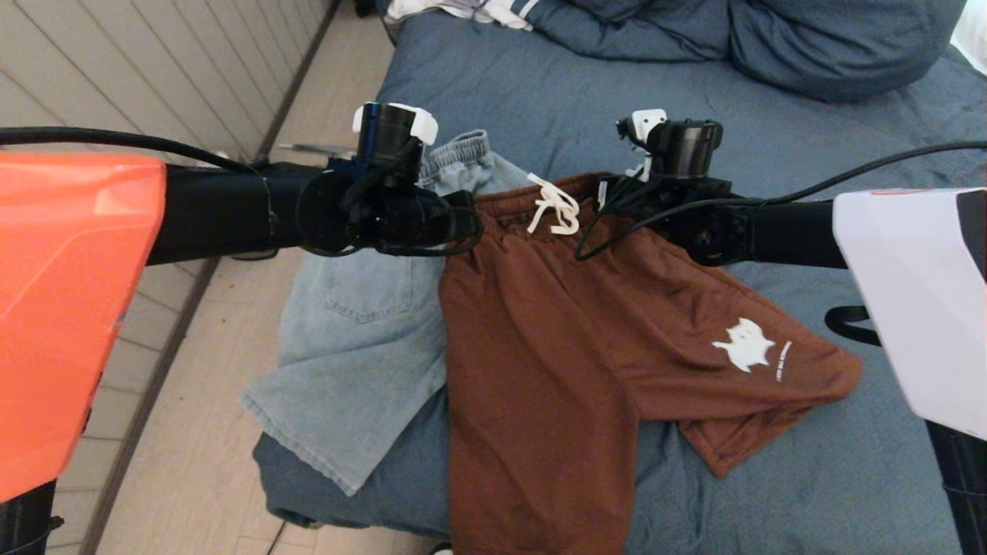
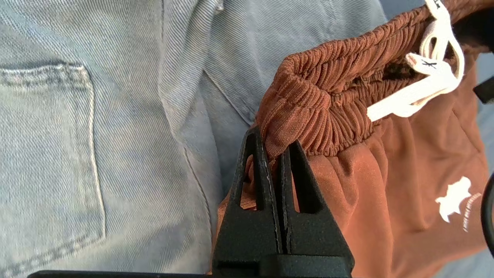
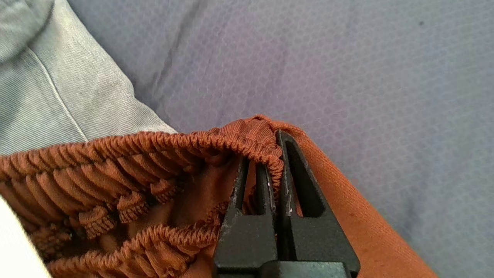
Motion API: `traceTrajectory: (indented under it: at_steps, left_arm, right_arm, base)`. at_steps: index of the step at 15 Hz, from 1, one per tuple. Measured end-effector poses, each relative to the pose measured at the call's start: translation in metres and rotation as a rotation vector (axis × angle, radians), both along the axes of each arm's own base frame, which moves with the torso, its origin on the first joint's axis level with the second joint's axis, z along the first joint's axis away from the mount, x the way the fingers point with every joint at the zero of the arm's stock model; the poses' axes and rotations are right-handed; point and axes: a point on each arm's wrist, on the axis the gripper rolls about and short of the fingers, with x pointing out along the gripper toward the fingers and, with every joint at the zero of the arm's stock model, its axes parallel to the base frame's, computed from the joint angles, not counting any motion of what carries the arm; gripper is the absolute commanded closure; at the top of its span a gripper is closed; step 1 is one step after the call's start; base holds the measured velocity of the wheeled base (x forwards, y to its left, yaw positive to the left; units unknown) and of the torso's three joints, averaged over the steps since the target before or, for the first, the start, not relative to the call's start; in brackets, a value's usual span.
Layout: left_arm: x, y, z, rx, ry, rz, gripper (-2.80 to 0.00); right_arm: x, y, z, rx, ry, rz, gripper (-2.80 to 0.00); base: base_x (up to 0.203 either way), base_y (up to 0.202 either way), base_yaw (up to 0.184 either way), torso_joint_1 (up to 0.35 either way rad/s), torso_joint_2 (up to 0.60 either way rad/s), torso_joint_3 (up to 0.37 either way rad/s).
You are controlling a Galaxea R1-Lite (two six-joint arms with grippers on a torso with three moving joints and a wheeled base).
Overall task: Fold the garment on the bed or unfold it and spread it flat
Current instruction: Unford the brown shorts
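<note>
Nearest you, one leg of the brown shorts [image 1: 555,370] hangs over the near edge of the bed [image 1: 810,478], running out of the head view at the bottom, the other splayed toward your right with its white print facing up. Beside them on your left, the light denim shorts [image 1: 355,362] lie partly under the brown pair, their hem overhanging the bed's left edge above the floor [image 1: 193,432]. Higher up, your left gripper [image 2: 272,148] is clamped on the left corner of the brown elastic waistband, and your right gripper [image 3: 276,154] is pinched on the right corner; the white drawstring [image 1: 555,208] sits between them. Beyond the waistband you have open blue cover, reaching to the pillows [image 1: 740,38] at the far end.
</note>
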Motion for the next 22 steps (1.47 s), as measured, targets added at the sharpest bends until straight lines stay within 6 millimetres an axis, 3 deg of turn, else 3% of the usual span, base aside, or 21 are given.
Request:
traceTrajectory:
  at_steps: [2,3,9,12,14,15,18,22]
  left_arm:
    - [0.005,-0.001,-0.006,0.016,-0.005,-0.001,0.0]
    - [0.007,-0.002,-0.008,0.022,-0.002,-0.001,-2.8]
    - [0.008,0.0,-0.01,0.029,0.003,0.018,-2.8]
    - [0.006,0.005,-0.004,0.037,-0.014,0.075,-2.8]
    - [-0.006,0.016,0.012,0.024,-0.03,0.085,-2.8]
    - [-0.016,0.022,0.02,0.02,-0.033,0.082,0.0]
    - [-0.061,0.042,0.03,0.024,0.002,0.029,0.0]
    - [-0.117,0.069,0.025,0.038,0.05,-0.028,0.0]
  right_arm:
    - [0.003,0.0,-0.004,-0.026,-0.006,0.002,0.0]
    - [0.005,0.0,-0.005,-0.038,-0.014,0.001,-2.8]
    - [0.005,0.001,-0.006,-0.053,-0.026,0.003,-2.8]
    - [0.001,-0.004,0.005,-0.043,-0.044,-0.014,-2.8]
    - [-0.009,-0.009,0.022,-0.029,-0.068,-0.022,-2.8]
    - [-0.018,-0.014,0.034,-0.022,-0.081,-0.028,0.0]
    - [-0.051,-0.031,0.058,-0.007,-0.047,-0.042,0.0]
    - [-0.083,-0.046,0.046,-0.029,0.09,-0.048,0.0]
  base:
    - [0.0,0.0,0.0,0.0,0.0,0.0]
    - [0.0,0.0,0.0,0.0,0.0,0.0]
    - [0.0,0.0,0.0,0.0,0.0,0.0]
    - [0.0,0.0,0.0,0.0,0.0,0.0]
    - [0.0,0.0,0.0,0.0,0.0,0.0]
    - [0.0,0.0,0.0,0.0,0.0,0.0]
    - [0.0,0.0,0.0,0.0,0.0,0.0]
    - [0.0,0.0,0.0,0.0,0.0,0.0]
